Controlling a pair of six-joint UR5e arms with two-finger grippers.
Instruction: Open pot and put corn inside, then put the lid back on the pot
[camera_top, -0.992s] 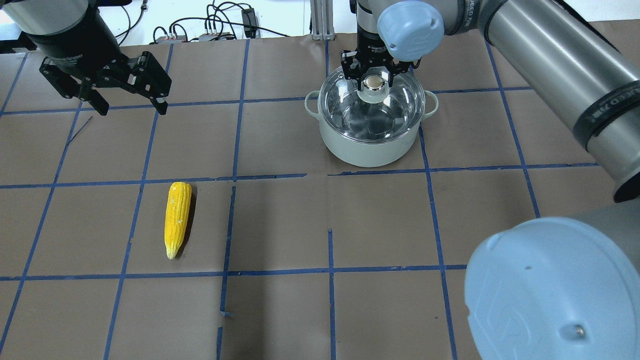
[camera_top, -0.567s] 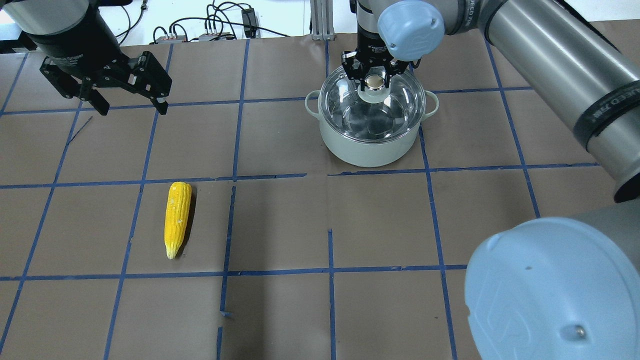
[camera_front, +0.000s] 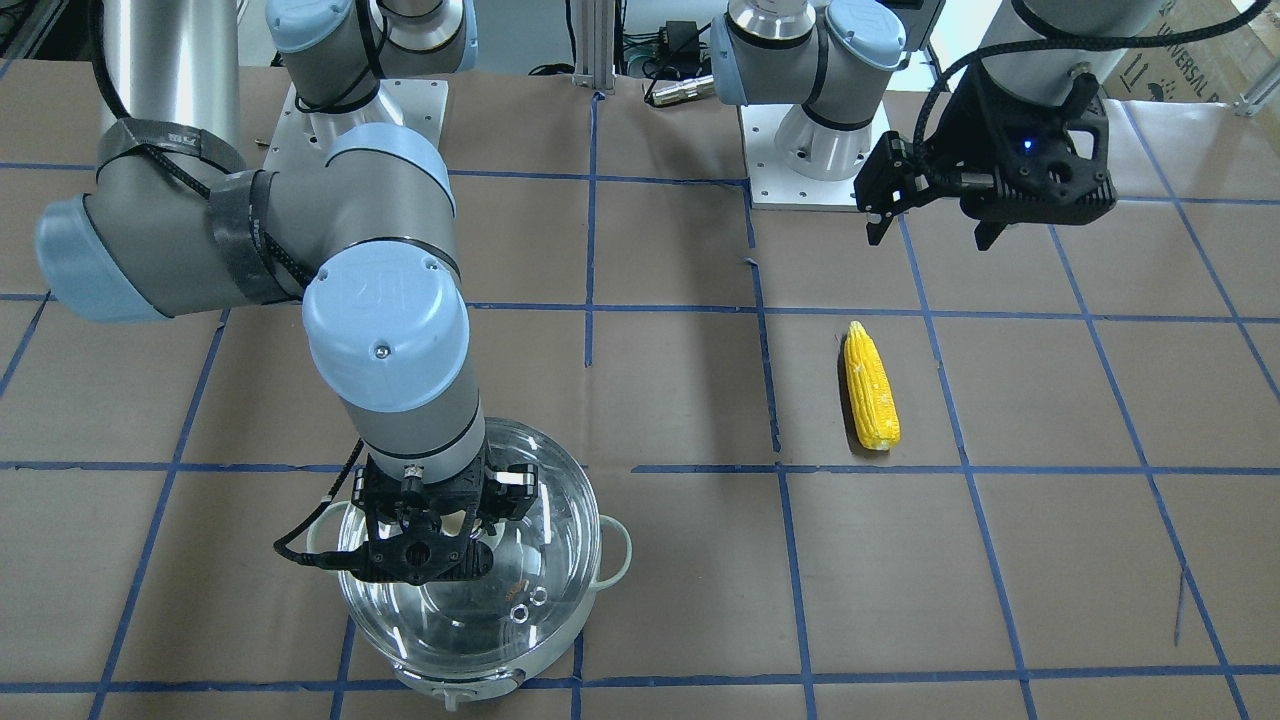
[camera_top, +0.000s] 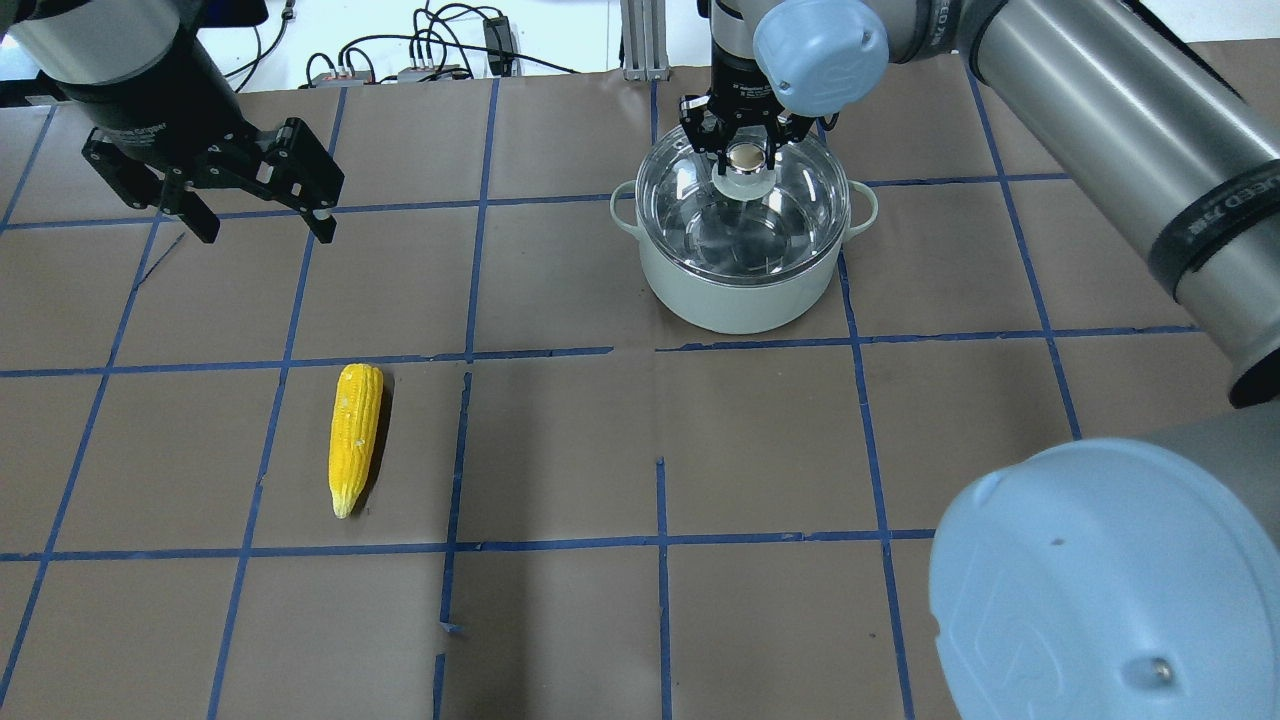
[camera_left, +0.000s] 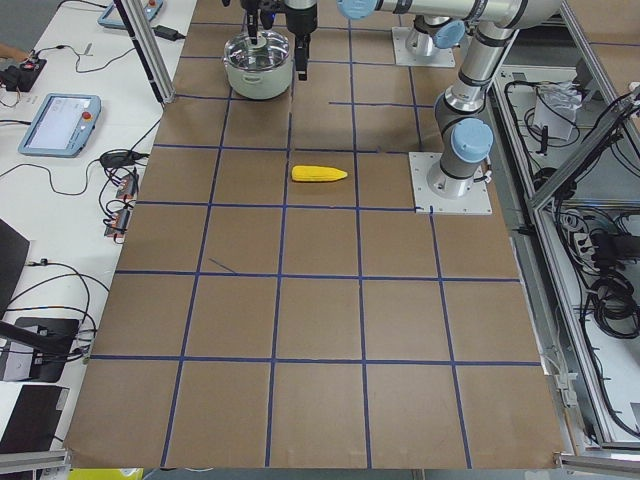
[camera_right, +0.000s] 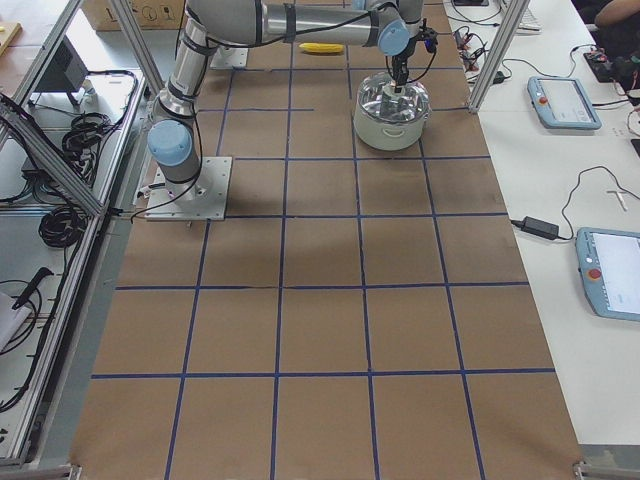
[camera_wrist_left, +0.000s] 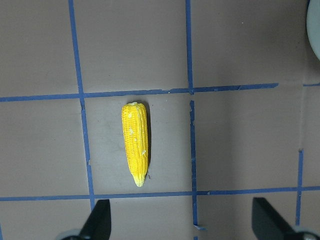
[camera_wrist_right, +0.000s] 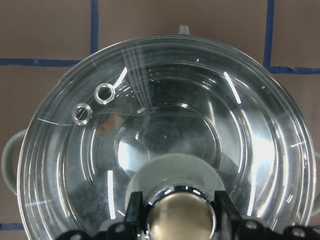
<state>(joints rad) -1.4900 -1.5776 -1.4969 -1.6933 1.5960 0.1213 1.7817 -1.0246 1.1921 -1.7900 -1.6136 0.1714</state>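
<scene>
The pot (camera_top: 740, 300) stands at the far right-centre of the table, with the glass lid (camera_top: 690, 210) over it. My right gripper (camera_top: 745, 158) is shut on the lid's gold-topped knob (camera_wrist_right: 181, 217), one finger on each side. The lid still rests on the pot's rim. The corn (camera_top: 355, 435) lies flat on the paper at the near left, its tapered end toward me. My left gripper (camera_top: 268, 232) is open and empty, high above the table beyond the corn. Its wrist view shows the corn (camera_wrist_left: 135, 150) below.
Brown paper with a blue tape grid covers the table (camera_top: 560, 450). Cables and small boxes (camera_top: 420, 60) lie past the far edge. My right arm's elbow (camera_top: 1110, 580) looms over the near right corner.
The right gripper's fingers have closed in on the knob and the lid still sits on the pot. The left gripper has drifted a little.
</scene>
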